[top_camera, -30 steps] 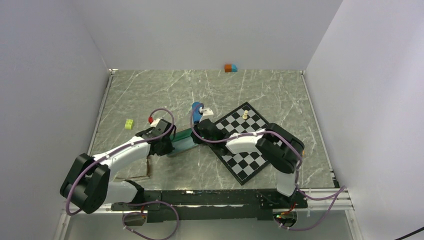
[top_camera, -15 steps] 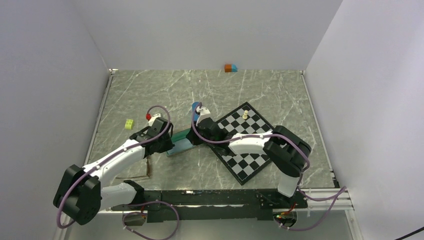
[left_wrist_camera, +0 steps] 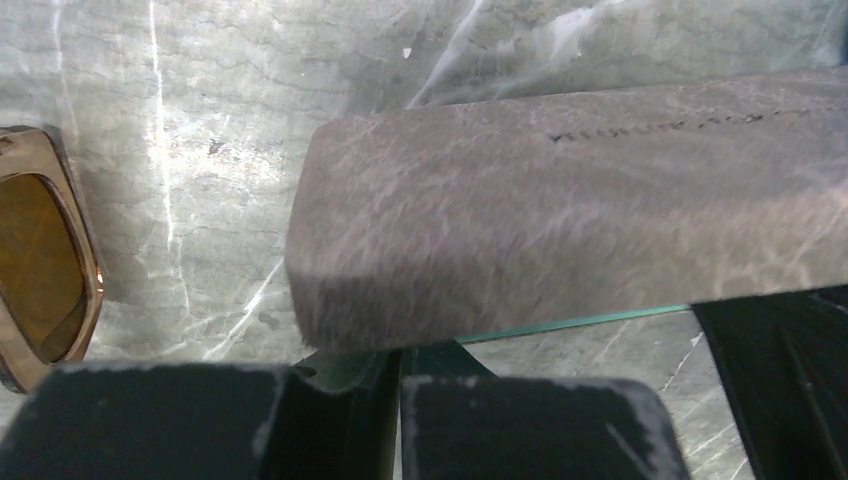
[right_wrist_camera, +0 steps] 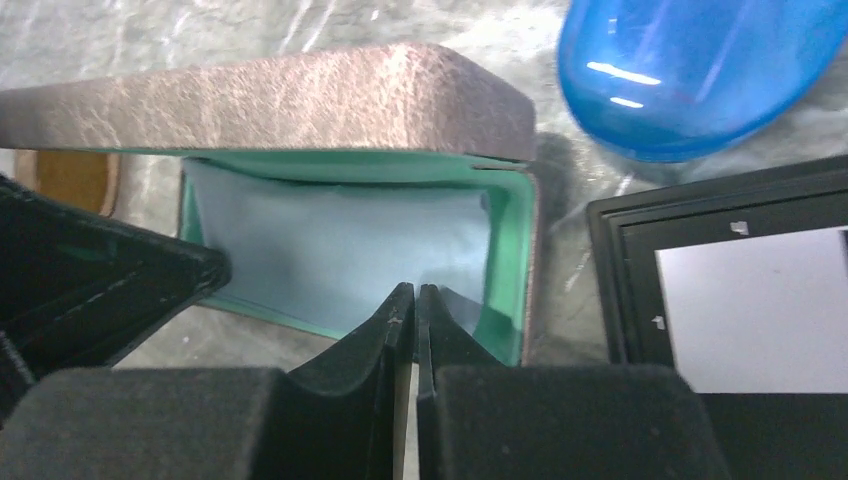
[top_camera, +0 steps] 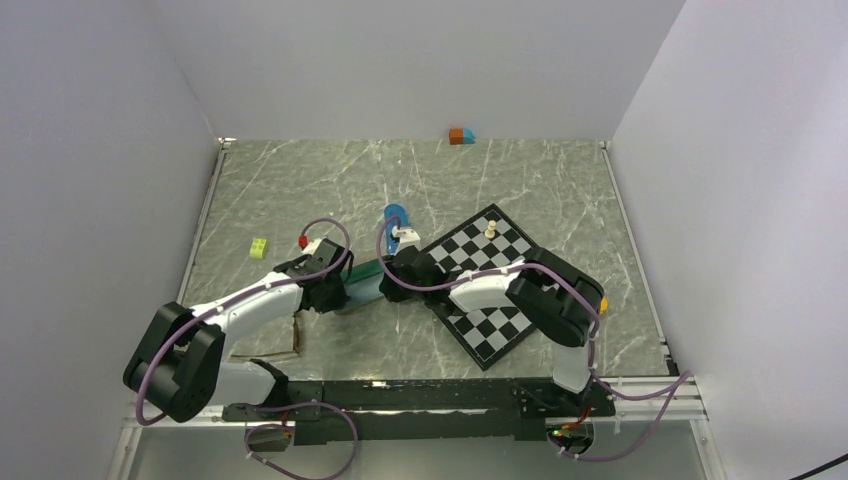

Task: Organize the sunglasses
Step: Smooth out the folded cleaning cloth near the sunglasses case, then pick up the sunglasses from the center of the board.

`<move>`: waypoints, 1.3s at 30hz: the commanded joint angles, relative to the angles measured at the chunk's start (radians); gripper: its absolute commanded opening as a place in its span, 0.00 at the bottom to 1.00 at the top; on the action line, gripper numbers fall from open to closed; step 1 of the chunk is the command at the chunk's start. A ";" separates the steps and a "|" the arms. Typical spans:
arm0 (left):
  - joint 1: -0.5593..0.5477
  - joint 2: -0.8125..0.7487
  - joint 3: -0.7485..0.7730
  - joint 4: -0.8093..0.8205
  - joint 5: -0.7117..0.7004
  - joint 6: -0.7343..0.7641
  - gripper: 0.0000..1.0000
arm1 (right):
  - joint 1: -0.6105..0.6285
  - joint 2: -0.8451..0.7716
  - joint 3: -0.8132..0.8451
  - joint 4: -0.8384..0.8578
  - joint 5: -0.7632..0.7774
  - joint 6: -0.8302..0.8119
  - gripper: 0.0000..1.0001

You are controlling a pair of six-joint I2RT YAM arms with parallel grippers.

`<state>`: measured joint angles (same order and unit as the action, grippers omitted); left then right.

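Observation:
A brown-framed pair of sunglasses [left_wrist_camera: 40, 260] with amber lenses lies on the marble left of an open case; from above its frame [top_camera: 296, 338] shows near the left arm. The case has a brown textured lid [left_wrist_camera: 600, 200] raised over a green tray [right_wrist_camera: 505, 250] that holds a light-blue cloth [right_wrist_camera: 330, 250]. My left gripper [left_wrist_camera: 400, 365] is shut, its tips tucked under the lid's front edge at the tray's left end. My right gripper [right_wrist_camera: 408, 292] is shut with its tips against the cloth; whether cloth is pinched does not show.
A blue capsule-shaped case [right_wrist_camera: 700, 70] lies just beyond the open case. A chessboard [top_camera: 500, 300] with a pale piece [top_camera: 490, 230] lies to the right, its black edge [right_wrist_camera: 610, 280] beside the tray. A yellow-green block [top_camera: 259, 248] and orange-blue blocks [top_camera: 461, 136] sit farther off.
My right gripper's jaws have closed and it has shifted slightly left and nearer over the case. The left arm swung out a little and came back.

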<state>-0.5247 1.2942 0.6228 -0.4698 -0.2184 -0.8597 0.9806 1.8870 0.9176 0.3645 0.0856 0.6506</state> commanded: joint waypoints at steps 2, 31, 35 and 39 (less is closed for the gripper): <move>0.005 -0.018 0.003 -0.027 -0.053 -0.020 0.08 | -0.009 -0.021 0.026 -0.093 0.124 -0.041 0.11; 0.073 -0.340 0.429 -0.263 -0.125 0.156 0.99 | -0.269 -1.084 -0.354 -0.384 0.648 -0.102 1.00; 0.184 -0.301 0.421 -0.244 -0.075 0.143 0.99 | -0.376 -1.134 -0.361 -0.457 0.670 -0.124 1.00; 0.321 -0.271 0.393 -0.227 0.014 0.120 0.99 | -0.495 -1.161 -0.381 -0.508 0.673 -0.086 1.00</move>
<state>-0.3111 1.0107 1.0203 -0.7025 -0.2695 -0.7044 0.5705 0.7559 0.5583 -0.0628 0.7197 0.5354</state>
